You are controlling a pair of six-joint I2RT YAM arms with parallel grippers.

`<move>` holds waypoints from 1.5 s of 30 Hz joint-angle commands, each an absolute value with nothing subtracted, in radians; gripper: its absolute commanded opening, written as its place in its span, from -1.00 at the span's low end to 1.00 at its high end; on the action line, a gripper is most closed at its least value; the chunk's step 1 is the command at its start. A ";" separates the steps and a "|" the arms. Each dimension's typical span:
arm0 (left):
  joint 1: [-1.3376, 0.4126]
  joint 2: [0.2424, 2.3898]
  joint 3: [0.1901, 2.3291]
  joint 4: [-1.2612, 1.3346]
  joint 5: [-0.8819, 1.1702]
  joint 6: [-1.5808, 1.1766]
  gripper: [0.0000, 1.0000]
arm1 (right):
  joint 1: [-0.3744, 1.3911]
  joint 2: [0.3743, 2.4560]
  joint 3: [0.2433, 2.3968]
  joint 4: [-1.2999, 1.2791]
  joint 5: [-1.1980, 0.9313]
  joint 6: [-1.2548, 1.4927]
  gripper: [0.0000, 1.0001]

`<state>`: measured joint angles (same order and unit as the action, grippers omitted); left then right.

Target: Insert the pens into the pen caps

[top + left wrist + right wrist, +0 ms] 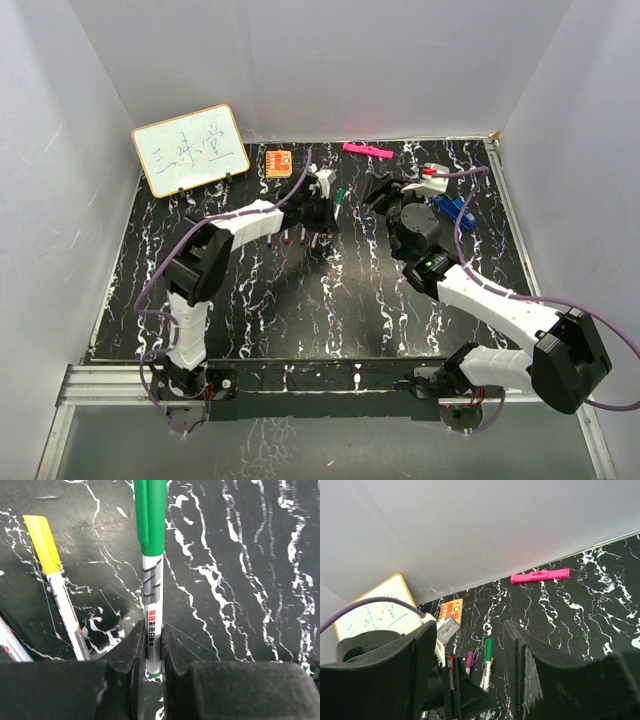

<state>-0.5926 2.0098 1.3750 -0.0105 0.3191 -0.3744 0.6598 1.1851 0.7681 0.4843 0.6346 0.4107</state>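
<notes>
Jaws of the left tool (152,636) pinch a green-capped pen (151,595) just beside the yellow-capped pen (56,597); the right tool (467,647) stands spread.

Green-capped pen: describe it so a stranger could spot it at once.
On the black marbled table, look right of the whiteboard to the left gripper. It clamps the green-capped pen, white-barrelled. The yellow-capped pen beside it lies free on the table.

The top view looks down from 6 o'clock over the whole table (300,310). The left wrist view, close in, and the right wrist view, facing 11 o'clock, share the green-capped pen (152,585) (488,656).
</notes>
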 commanded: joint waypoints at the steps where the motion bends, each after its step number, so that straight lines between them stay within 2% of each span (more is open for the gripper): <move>1: -0.605 2.057 1.515 -0.211 0.285 -0.326 -1.00 | 0.658 1.169 0.756 0.487 0.660 0.392 0.07; 9: -0.626 2.168 1.671 -0.381 0.217 -0.291 -0.99 | 0.658 1.206 0.759 0.468 0.638 0.424 0.07; 22: -0.655 2.276 1.820 -0.605 0.072 -0.256 -0.84 | 0.657 1.204 0.746 0.453 0.610 0.468 0.07; 32: -0.660 2.288 1.815 -0.605 0.094 -0.268 -0.68 | 0.657 1.202 0.738 0.457 0.595 0.476 0.07; 35: -0.660 2.286 1.814 -0.607 0.099 -0.269 -0.55 | 0.657 1.202 0.737 0.457 0.591 0.478 0.07; 38: -0.660 2.279 1.806 -0.599 0.109 -0.274 -0.50 | 0.657 1.204 0.738 0.461 0.582 0.482 0.07; 45: -0.661 2.267 1.801 -0.596 0.113 -0.277 -0.47 | 0.657 1.210 0.747 0.461 0.577 0.477 0.07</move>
<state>-0.6563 2.2688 1.8027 -0.5377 0.1074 -0.2714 0.6598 1.2152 0.7361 0.4202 0.5800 0.4767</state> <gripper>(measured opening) 0.262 0.534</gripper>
